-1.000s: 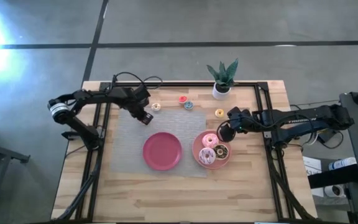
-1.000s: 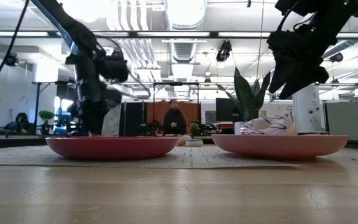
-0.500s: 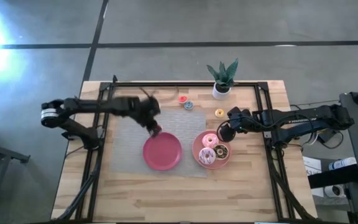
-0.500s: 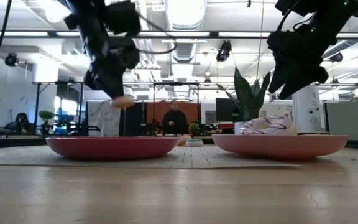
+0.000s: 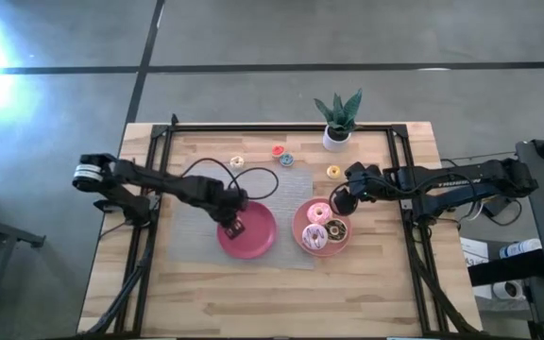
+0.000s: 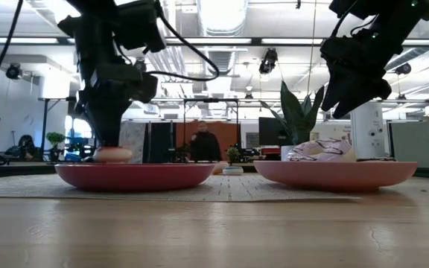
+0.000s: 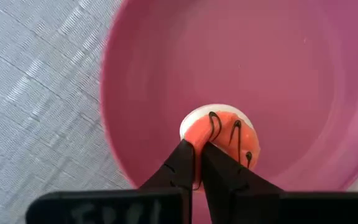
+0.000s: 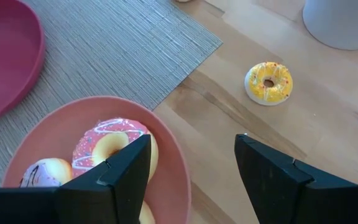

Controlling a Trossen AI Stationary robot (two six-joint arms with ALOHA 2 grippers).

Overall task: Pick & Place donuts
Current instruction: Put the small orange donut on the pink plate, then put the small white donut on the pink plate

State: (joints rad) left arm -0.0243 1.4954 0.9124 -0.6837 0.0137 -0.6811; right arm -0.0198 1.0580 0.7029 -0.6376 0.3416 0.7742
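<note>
L gripper [image 7: 197,163] fingers pinched on the orange-iced donut [image 7: 221,135], its near edge between the tips, held just above the pink plate [image 7: 303,74]. R gripper [image 8: 191,163] fingers spread; yellow donut [image 8: 269,83] ahead of them on bare wood.

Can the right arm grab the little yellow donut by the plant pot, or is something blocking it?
Probably yes. The yellow donut lies alone on bare table, with nothing on or against it, and the right gripper hovers open close by, over the edge of the plate.

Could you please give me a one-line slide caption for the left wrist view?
Left gripper, jaws shut on a small orange-iced donut, sets it down in the pink plate on the grey woven mat.
</note>
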